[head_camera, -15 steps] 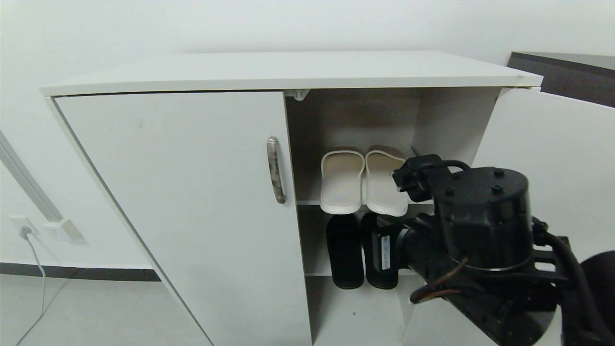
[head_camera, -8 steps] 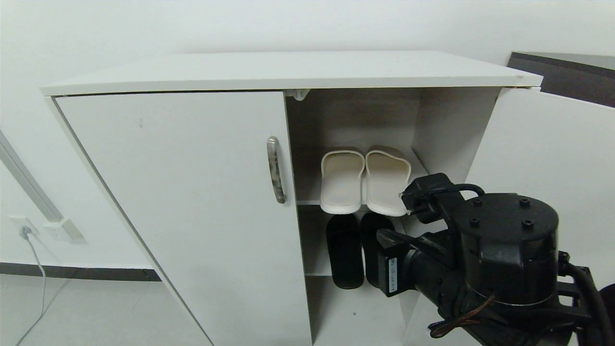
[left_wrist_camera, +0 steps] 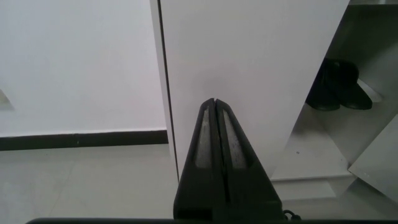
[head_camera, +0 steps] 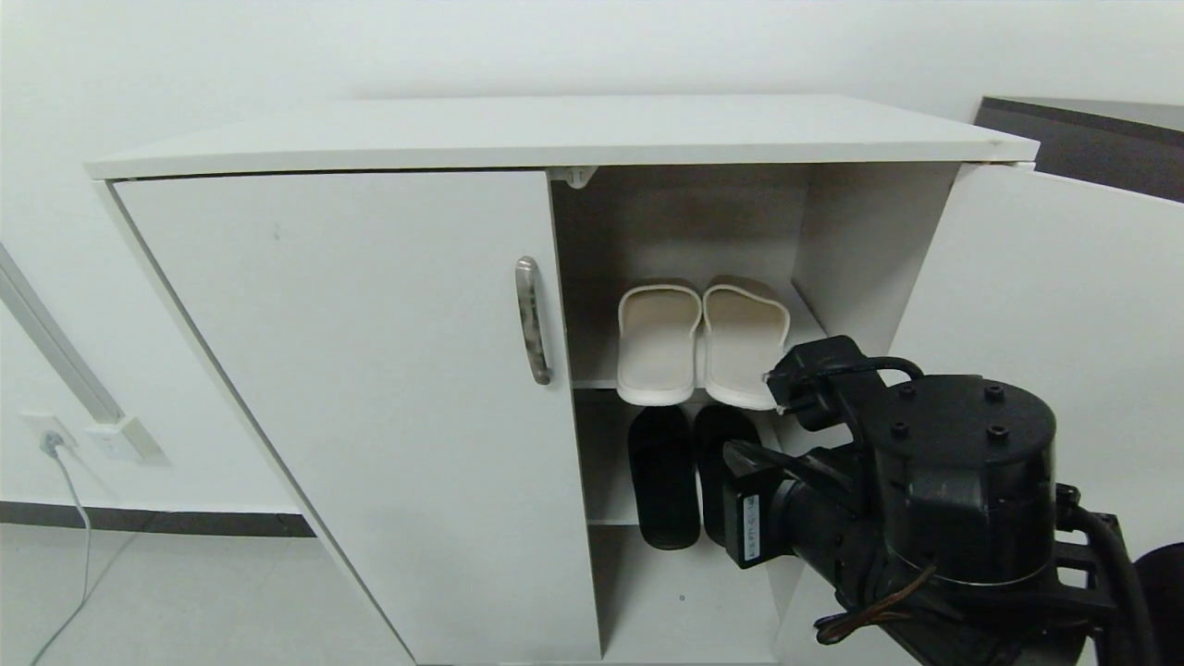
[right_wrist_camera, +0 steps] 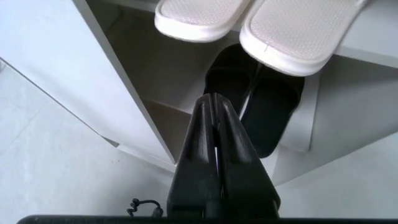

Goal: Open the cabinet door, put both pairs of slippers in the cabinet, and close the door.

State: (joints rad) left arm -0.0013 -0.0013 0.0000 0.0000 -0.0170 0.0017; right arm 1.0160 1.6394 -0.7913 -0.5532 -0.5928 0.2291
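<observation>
Head view has both pairs shelved just ahead of the right gripper (right_wrist_camera: 214,95), its fingers pressed together on nothing: white slippers (head_camera: 703,342) above, black slippers (head_camera: 664,474) below. The open door (head_camera: 1064,314) stands to its right, far nearer it than the left gripper (left_wrist_camera: 214,101), likewise closed.

right black slipper (head_camera: 714,433) half hidden, door (head_camera: 1064,277) cut off

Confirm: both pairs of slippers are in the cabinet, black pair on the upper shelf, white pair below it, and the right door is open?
Not quite: the white slippers are on the upper shelf and the black slippers sit below them, as the head view shows. Both pairs are in the cabinet and the right door is open.
</observation>
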